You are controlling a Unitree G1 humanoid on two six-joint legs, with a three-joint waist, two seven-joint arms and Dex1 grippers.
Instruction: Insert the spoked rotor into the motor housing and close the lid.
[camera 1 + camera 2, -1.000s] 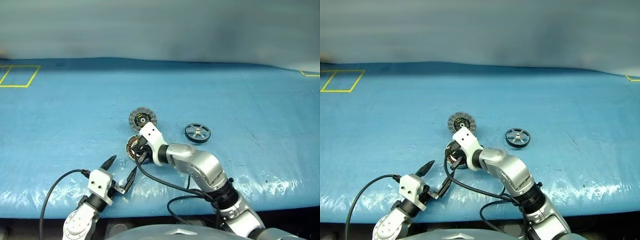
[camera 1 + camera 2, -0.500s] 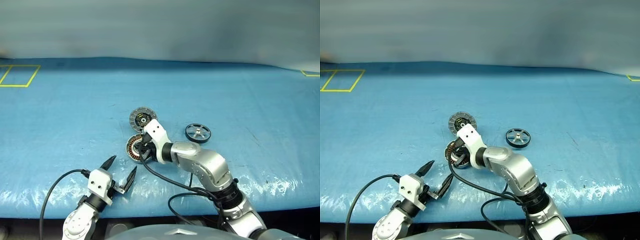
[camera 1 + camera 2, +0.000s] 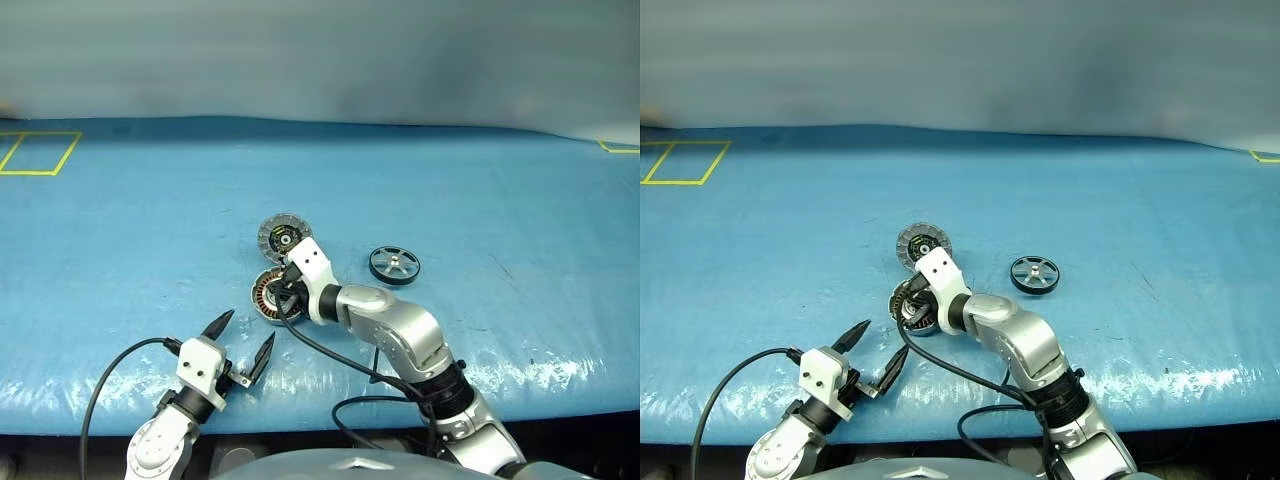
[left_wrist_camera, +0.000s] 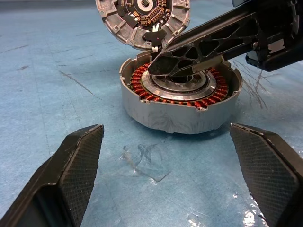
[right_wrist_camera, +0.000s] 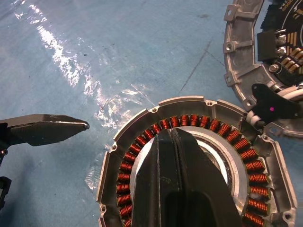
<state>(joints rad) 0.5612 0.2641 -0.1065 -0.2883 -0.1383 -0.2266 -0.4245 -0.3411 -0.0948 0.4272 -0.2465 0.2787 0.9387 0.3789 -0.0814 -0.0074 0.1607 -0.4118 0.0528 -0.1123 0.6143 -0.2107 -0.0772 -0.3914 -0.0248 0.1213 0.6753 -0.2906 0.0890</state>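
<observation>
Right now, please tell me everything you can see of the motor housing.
The motor housing is a short round silver metal cup standing upright and open on the blue table cover. Inside, copper-orange windings ring a silver centre. The shut right gripper hangs over its centre; contact cannot be judged. The lid lies just behind it, seemingly touching the rim.

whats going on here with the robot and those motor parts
The right gripper, shut and empty, is over the open motor housing on the blue table. The left gripper waits open nearby. The spoked rotor lies apart to the right, not yet inserted; the lid rests beside the housing.
</observation>
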